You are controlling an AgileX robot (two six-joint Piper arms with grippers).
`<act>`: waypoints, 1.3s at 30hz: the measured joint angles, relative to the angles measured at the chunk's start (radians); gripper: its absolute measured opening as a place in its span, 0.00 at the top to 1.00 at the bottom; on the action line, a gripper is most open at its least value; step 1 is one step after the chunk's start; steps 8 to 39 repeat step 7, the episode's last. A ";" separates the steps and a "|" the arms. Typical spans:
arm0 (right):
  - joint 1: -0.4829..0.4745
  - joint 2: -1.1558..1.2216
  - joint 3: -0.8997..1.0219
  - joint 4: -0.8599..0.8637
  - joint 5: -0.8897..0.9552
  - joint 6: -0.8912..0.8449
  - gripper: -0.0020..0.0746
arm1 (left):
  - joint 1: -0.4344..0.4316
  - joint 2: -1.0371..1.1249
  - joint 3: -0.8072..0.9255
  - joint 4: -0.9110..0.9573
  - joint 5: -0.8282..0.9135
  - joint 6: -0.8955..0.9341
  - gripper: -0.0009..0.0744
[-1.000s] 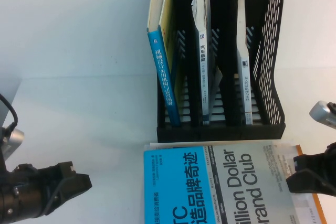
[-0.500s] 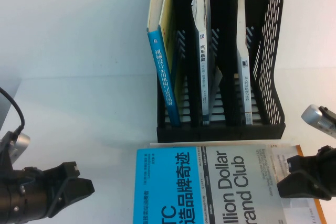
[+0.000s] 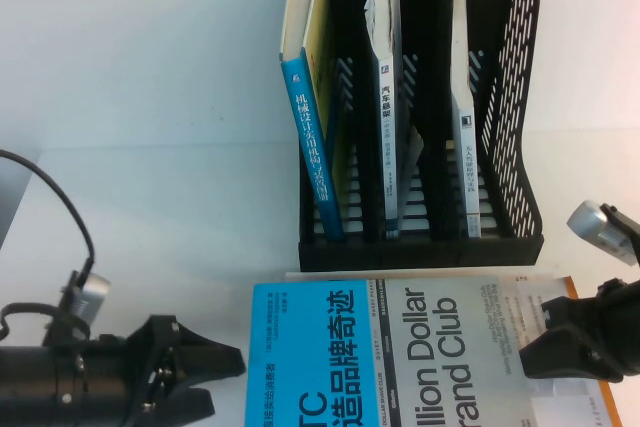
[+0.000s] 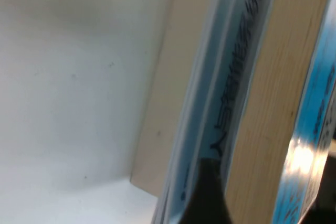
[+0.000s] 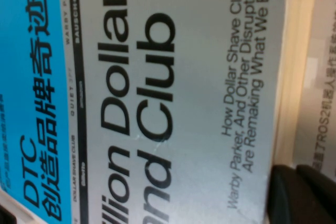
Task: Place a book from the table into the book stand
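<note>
The book, half bright blue and half grey, lies flat at the table's front edge, in front of the black book stand. My left gripper is open at the book's left edge. In the left wrist view the book's page edge sits close up, with a dark finger beside it. My right gripper is shut, its tip against the book's right edge. The right wrist view shows the book's cover and the dark fingers side by side at its edge.
The stand holds a blue-spined book in its left slot, and white books in the middle and right slots. An orange-edged book lies under the task book, sticking out on the right.
My left gripper has moved right, up to the book's left edge. My right gripper has moved left, and the book has slid a little to the left with it.
</note>
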 joint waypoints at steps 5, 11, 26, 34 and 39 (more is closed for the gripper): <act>0.000 0.000 0.000 0.000 0.000 -0.008 0.98 | 0.000 0.098 -0.001 -0.043 0.064 0.255 0.28; 0.000 0.000 0.000 0.000 0.000 -0.008 0.98 | 0.000 0.132 -0.002 -0.062 0.071 0.328 0.27; 0.000 0.000 0.000 0.000 0.000 -0.008 0.98 | 0.000 0.132 -0.002 -0.062 0.071 0.328 0.27; 0.000 0.000 0.000 0.000 0.000 -0.008 0.98 | 0.000 0.132 -0.002 -0.062 0.071 0.328 0.27; 0.000 0.000 0.000 0.000 0.000 -0.008 0.98 | 0.000 0.132 -0.002 -0.062 0.071 0.328 0.27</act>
